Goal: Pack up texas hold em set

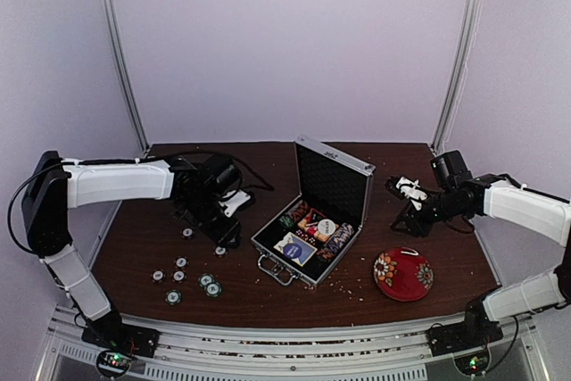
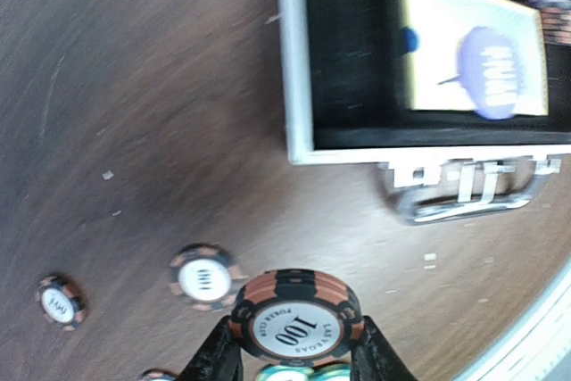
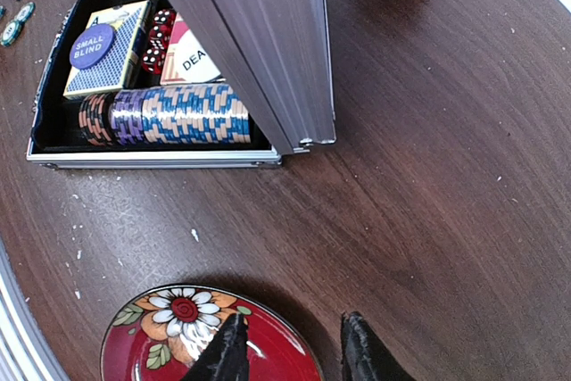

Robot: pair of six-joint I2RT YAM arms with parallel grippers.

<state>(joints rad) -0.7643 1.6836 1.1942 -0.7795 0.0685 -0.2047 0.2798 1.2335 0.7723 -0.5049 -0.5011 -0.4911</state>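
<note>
While the briefcase [image 3: 152,160] holds chip rows [image 3: 178,115] and cards [image 3: 116,69], left claw [image 2: 296,352] grips a single chip; right claw [image 3: 290,345] gapes.

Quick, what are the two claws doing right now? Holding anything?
Left claw: closed on one orange-and-black poker chip.
Right claw: open, holding nothing.

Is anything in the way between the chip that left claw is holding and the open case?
Nothing visible. Only bare table lies between the chip in the left gripper and the case, though its silver rim must be cleared; loose chips sit aside.
</note>
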